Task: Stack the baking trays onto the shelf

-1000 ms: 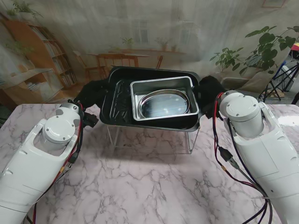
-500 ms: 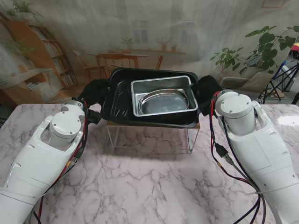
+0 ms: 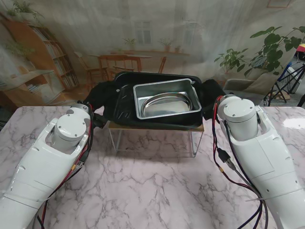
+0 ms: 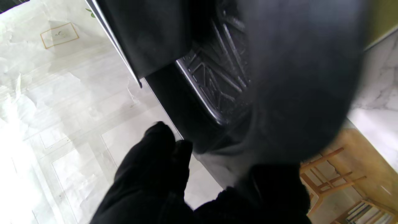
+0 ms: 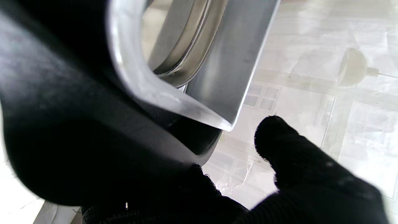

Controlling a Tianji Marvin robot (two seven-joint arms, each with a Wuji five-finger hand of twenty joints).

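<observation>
Stand view: high above the shoulders, facing down and forward; black tray (image 3: 121, 102) upper centre.
Left wrist view: very close along the gloved fingers (image 4: 155, 161).
Right wrist view: equally close.
Shared: the black tray's opposite ends.

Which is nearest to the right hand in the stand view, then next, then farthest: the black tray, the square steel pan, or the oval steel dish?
1. black tray, its right end in the right hand.
2. square steel pan, nested inside, toward the right.
3. oval steel dish, inside the pan's middle.
</observation>
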